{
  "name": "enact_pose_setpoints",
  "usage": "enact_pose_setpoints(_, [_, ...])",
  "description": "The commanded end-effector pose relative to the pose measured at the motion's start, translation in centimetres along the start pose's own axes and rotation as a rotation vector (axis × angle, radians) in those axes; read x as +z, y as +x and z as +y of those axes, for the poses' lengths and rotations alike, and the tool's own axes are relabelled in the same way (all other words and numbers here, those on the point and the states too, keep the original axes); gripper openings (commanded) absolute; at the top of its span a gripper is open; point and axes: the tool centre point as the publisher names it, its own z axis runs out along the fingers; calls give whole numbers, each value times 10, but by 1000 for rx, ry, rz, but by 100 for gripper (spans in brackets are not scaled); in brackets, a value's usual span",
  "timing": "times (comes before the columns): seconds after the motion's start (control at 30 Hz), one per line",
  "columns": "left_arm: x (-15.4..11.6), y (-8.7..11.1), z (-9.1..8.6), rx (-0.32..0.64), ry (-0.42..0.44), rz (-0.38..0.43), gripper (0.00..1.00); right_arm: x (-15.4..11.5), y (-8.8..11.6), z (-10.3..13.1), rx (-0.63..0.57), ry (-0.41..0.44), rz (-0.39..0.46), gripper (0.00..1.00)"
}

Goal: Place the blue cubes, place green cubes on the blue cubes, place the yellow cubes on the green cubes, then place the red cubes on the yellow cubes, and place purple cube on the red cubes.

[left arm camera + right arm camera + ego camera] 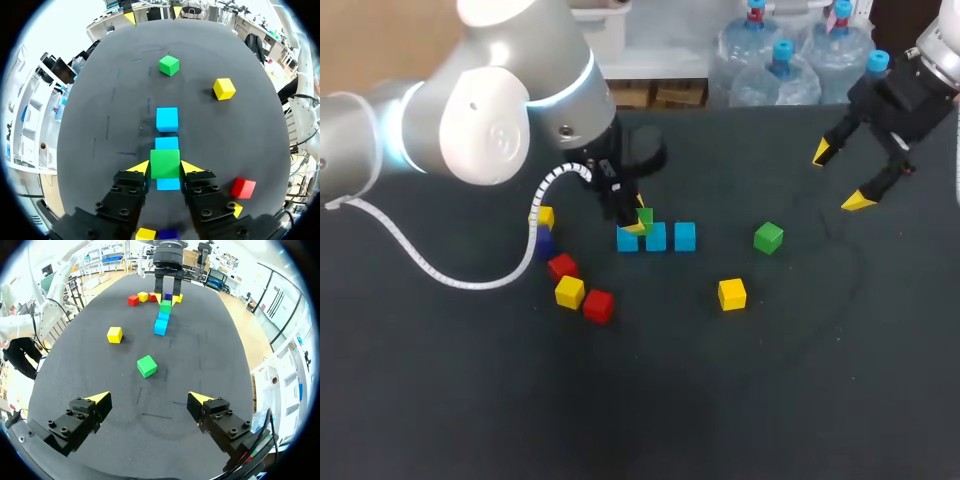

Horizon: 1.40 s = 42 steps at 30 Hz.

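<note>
The left gripper (165, 168) is clenched on a green cube (165, 163), one yellow tip against each side face. The cube sits over a row of three blue cubes (167, 119) that runs straight ahead of the fingers, and it covers the gap between the nearest and the middle one. Whether it rests on them or hangs just above them cannot be told. The row lies in the middle of the table (650, 400), a little towards the far edge.

The right gripper (842, 177) hangs with its fingers spread and nothing between them, near the table's far right corner. Ahead of it lies a loose green cube (769, 237), and a single yellow cube (732, 294) sits closer to the near edge.

Towards the left edge, beside the left arm, is a cluster: two red cubes (598, 305), two yellow cubes (570, 291) and a purple cube (544, 243).
</note>
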Motion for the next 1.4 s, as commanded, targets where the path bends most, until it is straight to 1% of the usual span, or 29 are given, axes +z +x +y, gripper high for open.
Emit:
enact_pose_setpoints(0.03, [1, 0, 4, 2, 7, 0, 33, 0, 0, 0, -1, 0, -1, 100])
enact_pose_setpoints(0.17, [2, 1, 4, 1, 8, 0, 33, 0, 0, 0, -1, 0, -1, 100])
enact_pose_setpoints(0.37, [2, 1, 4, 1, 10, -1, 36, 0, 0, 0, -1, 0, -1, 100])
enact_pose_setpoints(0.8, [2, 1, 3, 4, 12, -2, 35, 0, 0, 0, -1, 0, -1, 100])
enact_pose_setpoints(1.4, [2, 1, 1, 4, 14, 1, 35, 0, 0, 0, -1, 0, -1, 100])
